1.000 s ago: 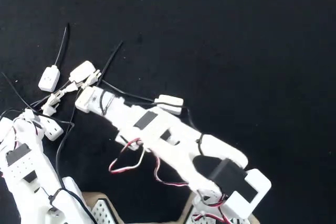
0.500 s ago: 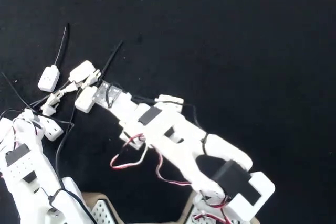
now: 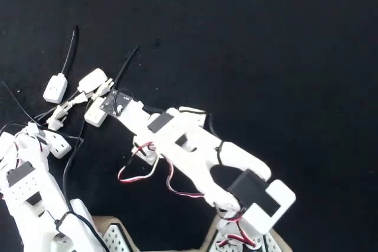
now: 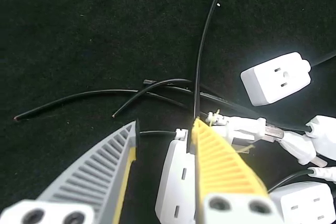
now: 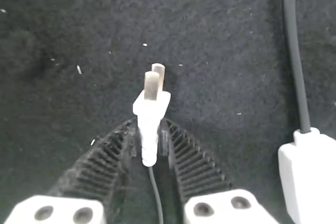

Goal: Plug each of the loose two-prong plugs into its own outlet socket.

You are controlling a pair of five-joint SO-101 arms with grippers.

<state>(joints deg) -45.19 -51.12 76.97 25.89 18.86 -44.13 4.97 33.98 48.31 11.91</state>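
Desk: we see a black desk, with the white cords and fittings clustered near its left edge.
Left gripper: our left gripper is partly open at the front-left corner of the desk. Its grey and yellow fingers are a small gap apart.
Socket at left gripper: a white outlet socket lies in that gap, against the yellow finger.
Other sockets: a three-hole outlet socket lies farther back, apart from the others. A corner socket lies nearer, beside the yellow finger.
Loose plug: a loose two-prong plug lies on the desk between those two sockets, among thin black cables.
Right gripper: our right gripper is closed on a white two-prong plug, prongs pointing away from the fingers, just above the desk.
Neighbouring socket: a corded outlet socket lies near that plug, not touching it.
Right arm: the right arm stretches from the desk's front edge toward the cluster.
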